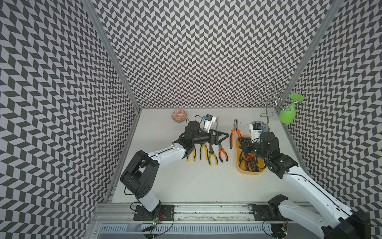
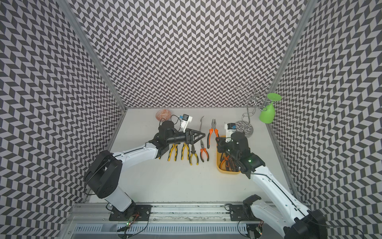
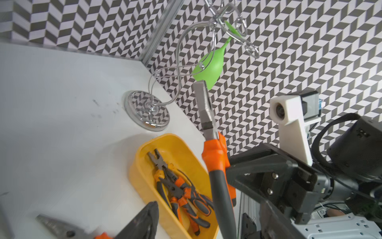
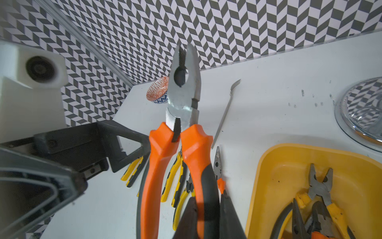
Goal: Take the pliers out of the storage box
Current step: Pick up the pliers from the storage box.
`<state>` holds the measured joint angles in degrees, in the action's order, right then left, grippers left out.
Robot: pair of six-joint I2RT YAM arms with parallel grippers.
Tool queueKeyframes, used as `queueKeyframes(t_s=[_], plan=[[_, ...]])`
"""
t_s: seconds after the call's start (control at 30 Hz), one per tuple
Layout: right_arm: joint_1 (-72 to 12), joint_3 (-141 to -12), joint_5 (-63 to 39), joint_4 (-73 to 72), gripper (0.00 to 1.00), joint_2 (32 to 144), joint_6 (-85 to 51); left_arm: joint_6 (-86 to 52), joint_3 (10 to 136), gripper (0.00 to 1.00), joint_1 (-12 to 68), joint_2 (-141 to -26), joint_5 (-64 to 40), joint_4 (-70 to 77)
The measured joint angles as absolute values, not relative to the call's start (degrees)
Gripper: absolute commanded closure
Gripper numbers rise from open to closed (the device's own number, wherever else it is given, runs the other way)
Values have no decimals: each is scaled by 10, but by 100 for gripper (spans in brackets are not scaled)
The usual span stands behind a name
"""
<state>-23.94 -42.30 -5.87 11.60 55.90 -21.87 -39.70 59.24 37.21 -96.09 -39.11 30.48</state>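
One pliers (image 4: 184,107); wrist views alone show right jaws gripping.

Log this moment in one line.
right gripper: shut on orange pliers, lifted clear | left gripper: open, close by | storage box: more pliers inside | table: row of pliers

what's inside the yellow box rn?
A tangled pile of pliers, orange-grey and yellow handles, in the box. Count unclear: they overlap, hiding whatever lies beneath.
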Motion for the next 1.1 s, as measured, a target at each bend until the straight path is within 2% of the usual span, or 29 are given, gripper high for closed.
queueKeyframes(t_s=[0.07,0.23,0.47,0.73,0.83,1.0,1.07,1.1], plan=[[-239,-423,-66,101,100,559,-222,-424,612,41,383,-978,-390,321],[-239,-423,-79,79,100,559,-224,-449,651,51,393,-1004,-387,327],[-239,-423,-96,68,100,561,-222,-460,684,51,398,-1027,-387,326],[-239,-423,-118,60,100,567,-213,-475,714,59,409,-1063,-387,321],[-239,-422,-120,60,100,568,-202,-481,725,68,410,-1072,-389,320],[-238,-421,-119,60,100,570,-177,-488,733,91,413,-1075,-394,316],[-238,-421,-119,60,97,570,-169,-491,733,99,413,-1075,-397,316],[-238,-421,-120,60,95,570,-166,-491,733,100,413,-1075,-397,316]])
